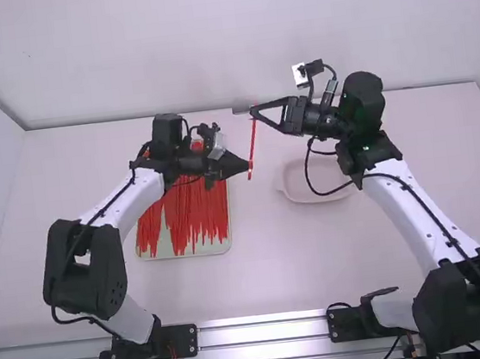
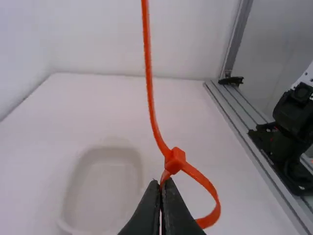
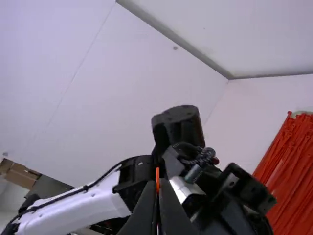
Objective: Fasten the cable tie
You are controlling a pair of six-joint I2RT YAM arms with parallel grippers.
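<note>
Both the left pincer (image 1: 247,171) and right pincer (image 1: 253,109) grip the cable tie (image 1: 252,143) aloft between tray (image 1: 184,254) and bowl (image 1: 293,184).

The cable tie (image 2: 151,112) looked like smooth orange plastic with a slight sheen. The left gripper (image 2: 161,183) had matt black fingers (image 2: 146,211), seemingly plastic. The table (image 1: 317,249) was smooth, matt white. The shallow dish (image 2: 108,148) looked like matt white plastic. The rail (image 1: 266,328) was pale brushed metal.
</note>
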